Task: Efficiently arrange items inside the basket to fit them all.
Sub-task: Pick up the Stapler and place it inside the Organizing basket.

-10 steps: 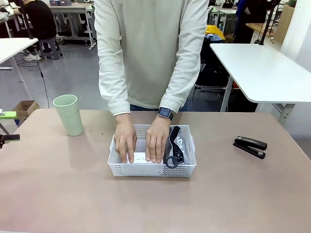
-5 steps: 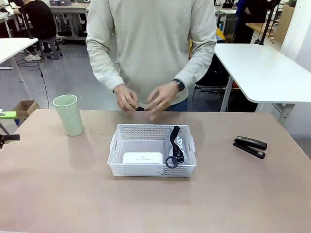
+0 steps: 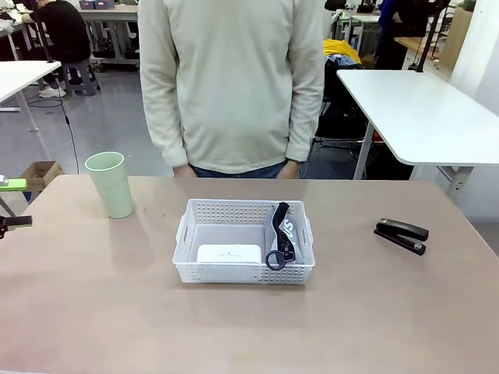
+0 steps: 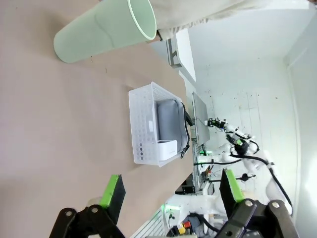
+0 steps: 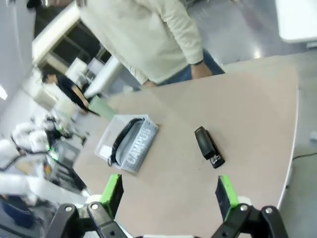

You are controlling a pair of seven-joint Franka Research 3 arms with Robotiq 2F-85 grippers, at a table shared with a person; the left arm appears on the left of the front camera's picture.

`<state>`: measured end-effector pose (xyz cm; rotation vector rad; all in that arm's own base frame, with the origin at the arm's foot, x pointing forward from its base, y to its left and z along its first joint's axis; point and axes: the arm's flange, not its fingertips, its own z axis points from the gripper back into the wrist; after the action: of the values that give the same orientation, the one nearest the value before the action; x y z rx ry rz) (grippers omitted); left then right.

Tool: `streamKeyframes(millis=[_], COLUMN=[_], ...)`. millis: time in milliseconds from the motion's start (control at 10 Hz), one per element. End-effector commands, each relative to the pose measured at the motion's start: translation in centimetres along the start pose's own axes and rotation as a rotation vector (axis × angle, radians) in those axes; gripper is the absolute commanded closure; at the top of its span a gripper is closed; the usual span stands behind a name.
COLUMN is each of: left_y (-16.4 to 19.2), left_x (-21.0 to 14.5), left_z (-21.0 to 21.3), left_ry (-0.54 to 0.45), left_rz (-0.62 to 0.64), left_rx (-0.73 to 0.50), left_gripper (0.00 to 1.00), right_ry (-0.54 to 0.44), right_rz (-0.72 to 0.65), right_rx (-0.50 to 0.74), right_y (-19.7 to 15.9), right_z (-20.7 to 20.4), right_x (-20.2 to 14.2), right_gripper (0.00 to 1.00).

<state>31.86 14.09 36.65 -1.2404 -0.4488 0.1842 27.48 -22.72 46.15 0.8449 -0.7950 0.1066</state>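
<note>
Basket [image 3: 244, 273], mid-surface, keeps the white case [image 3: 228, 254] and pouch [image 3: 284, 231] now the person [image 3: 234, 86] has drawn back; cup [image 3: 109, 184] (far left corner) and stapler [image 3: 401, 235] (right edge) wait outside; left claw [image 4: 172, 186] and right claw [image 5: 169, 186] gape wide, empty.

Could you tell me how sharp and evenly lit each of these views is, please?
Front view: sharp, evenly lit, soft shadows beside the basket. Left wrist view: rolled sideways, the cup stretched by the wide lens, far background washed out. Right wrist view: tilted, the stapler fairly clear, the left edge smeared.
</note>
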Motion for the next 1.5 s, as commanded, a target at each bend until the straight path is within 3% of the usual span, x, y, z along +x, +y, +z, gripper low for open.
streamKeyframes(millis=[0,200,400,600,700,900,1400], left_y=[-0.4,-0.4,-0.4,-0.4,-0.4,-0.4,-0.4], left_x=[-0.2,-0.2,-0.2,-0.2,-0.2,-0.2,-0.2], left_z=[0.3,0.3,0.3,0.3,0.3,0.3,0.3], left_ry=[0.009,0.009,0.009,0.009,0.009,0.009,0.009], left_rz=[0.012,0.012,0.012,0.012,0.012,0.012,0.012], left_rx=[-0.006,-0.006,-0.006,-0.006,-0.006,-0.006,-0.006], left_gripper=[0.0,0.0,0.0,0.0,0.0,0.0,0.0], right_ry=[0.146,0.315,0.482,0.625,0.689,0.829,0.854], right_rz=[0.172,0.381,0.643,0.837,0.887,0.941,0.795], right_rx=[-0.128,-0.221,-0.286,-0.264,-0.397,-0.416,-0.478], right_y=[4.1,8.6,12.3,12.5,11.5,9.3,4.0], right_z=[-4.4,-10.5,-17.6,-23.6,-25.7,-29.7,-33.9], right_x=[3.8,5.7,5.5,3.6,2.8,1.0,-0.8], right_gripper=[0.0,0.0,0.0,0.0,0.0,0.0,0.0])
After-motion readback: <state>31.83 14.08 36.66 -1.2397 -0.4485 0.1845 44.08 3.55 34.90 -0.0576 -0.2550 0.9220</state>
